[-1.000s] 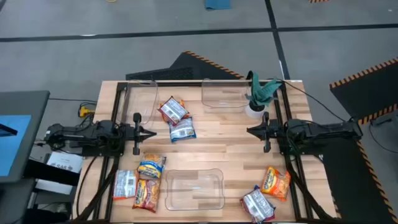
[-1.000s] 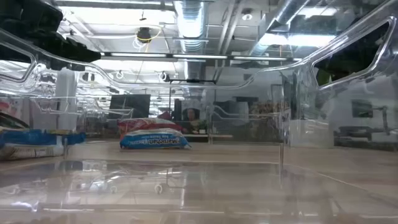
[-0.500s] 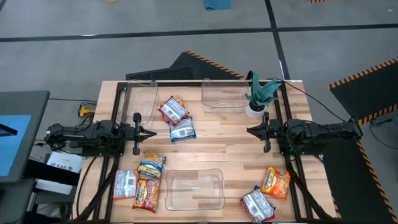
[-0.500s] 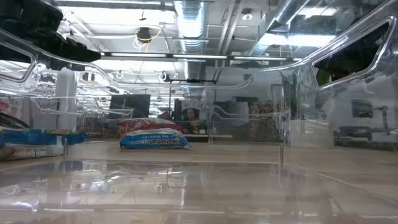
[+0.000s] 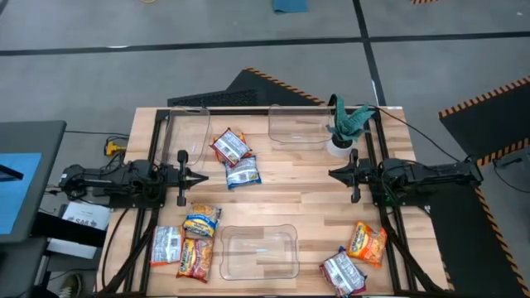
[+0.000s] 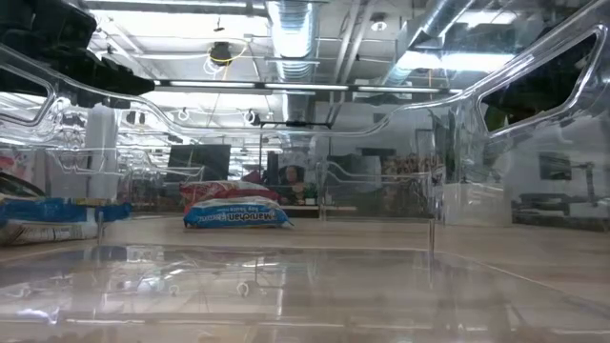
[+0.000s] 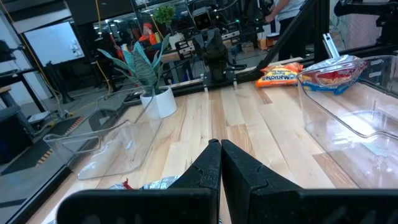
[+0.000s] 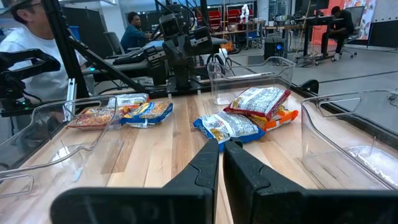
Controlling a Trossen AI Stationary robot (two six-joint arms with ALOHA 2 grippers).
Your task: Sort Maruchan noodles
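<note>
Across the frame nothing has changed: I see left gripper (image 5: 201,176) and right gripper (image 5: 333,174) both clenched, empty; packets (image 5: 235,160) unsorted.

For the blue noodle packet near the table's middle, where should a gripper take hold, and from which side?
The blue noodle packet lies flat, its far end against the red-and-silver packet. A top-down pinch across its short width, toward the free near end, looks best; that end is clear of the neighbour. The left gripper, shut, sits closest beside it, so it would probably approach from the left.
</note>
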